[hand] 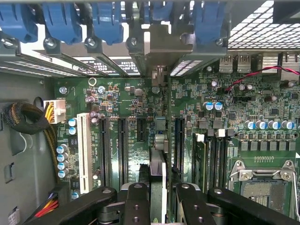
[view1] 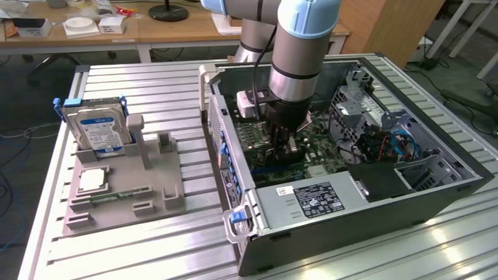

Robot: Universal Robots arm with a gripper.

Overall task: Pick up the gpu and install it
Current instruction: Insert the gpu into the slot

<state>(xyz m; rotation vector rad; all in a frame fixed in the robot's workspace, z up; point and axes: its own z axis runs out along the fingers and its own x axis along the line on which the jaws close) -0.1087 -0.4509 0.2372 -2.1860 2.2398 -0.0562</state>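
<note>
My gripper (view1: 284,144) is down inside the open computer case (view1: 327,230), over the green motherboard (view1: 327,153). It is shut on the gpu (view1: 288,155), a thin dark card held upright. In the wrist view the gpu (hand: 158,164) shows edge-on between my two black fingers (hand: 136,202). It runs away from the gripper (hand: 159,204) to its silvery bracket (hand: 161,47) at the case's rear slot openings. The card stands in line with the board's black expansion slots (hand: 123,145), between two of them. Whether its edge sits in a slot I cannot tell.
A grey fixture (view1: 125,204) to the exterior view's left of the case holds a silver hard drive (view1: 97,131), a processor chip (view1: 92,179) and a green memory stick (view1: 116,196). Blue clips (hand: 63,21) line the rear slots. A cable bundle (hand: 26,119) and the processor socket (hand: 262,187) flank the slots.
</note>
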